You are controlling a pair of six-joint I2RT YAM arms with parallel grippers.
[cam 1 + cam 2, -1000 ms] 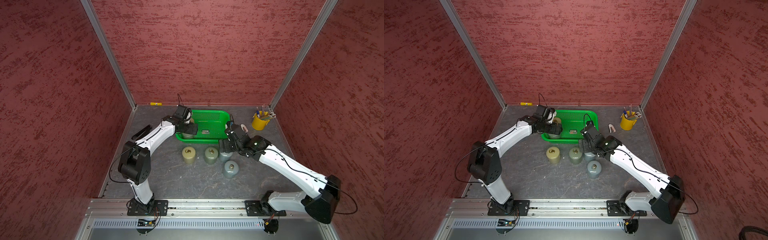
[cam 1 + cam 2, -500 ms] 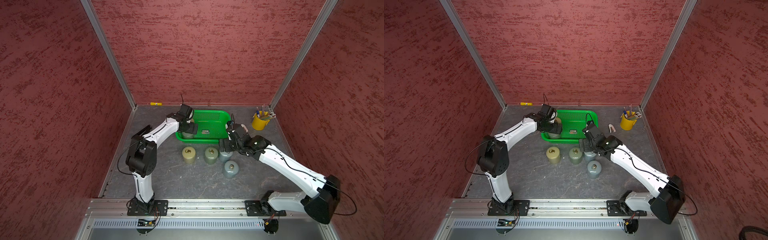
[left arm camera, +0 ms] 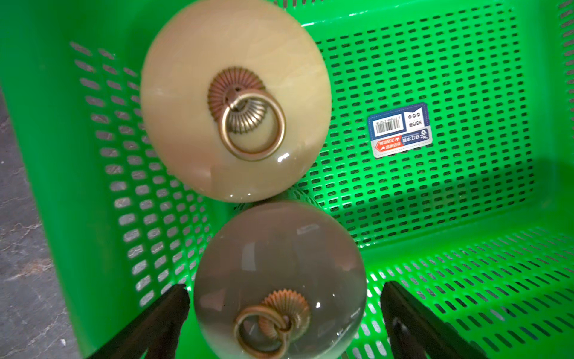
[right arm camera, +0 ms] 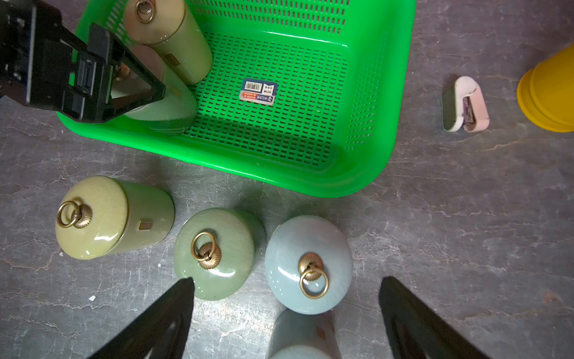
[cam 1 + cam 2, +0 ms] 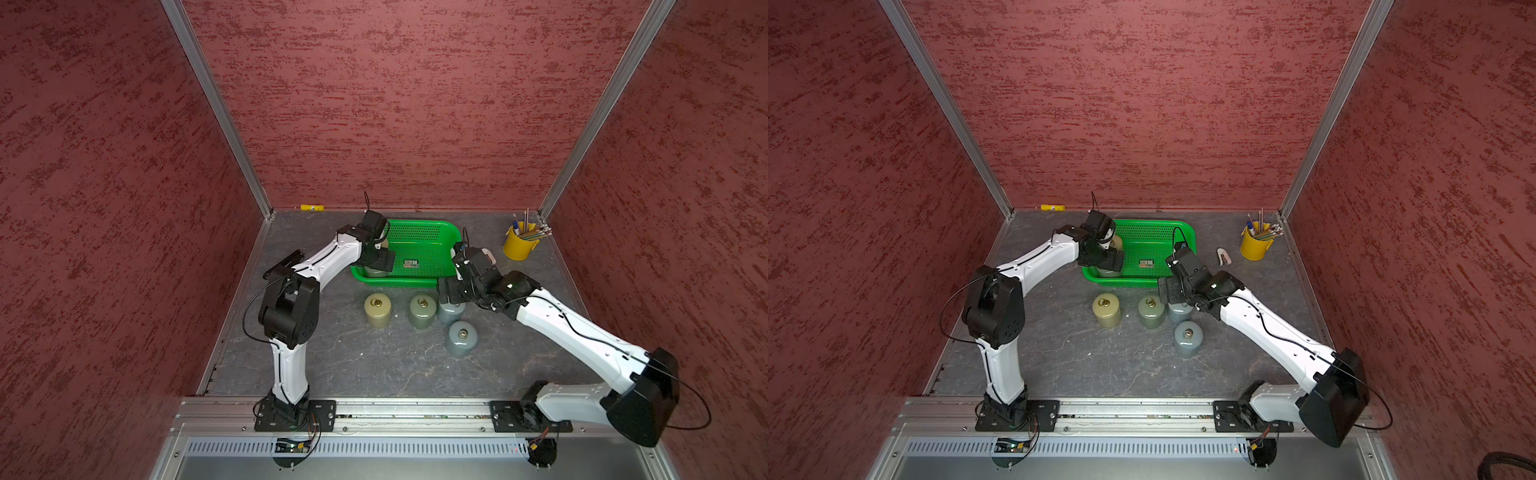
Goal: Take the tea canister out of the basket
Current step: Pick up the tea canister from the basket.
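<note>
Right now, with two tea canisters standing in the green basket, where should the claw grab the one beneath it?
Probably the round body just below the lid of the grey-green canister, from straight above. It stands upright, and the left gripper, open, straddles its two free sides; the beige canister crowds a third. Its ring looks too loose to pinch.

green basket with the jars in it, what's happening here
The left hand is open, down in the basket, its fingers either side of the grey-green tea canister, not closed on it. A cream canister stands right beside it. Four more canisters stand on the table outside; the right hand is open above a pale blue one.
</note>
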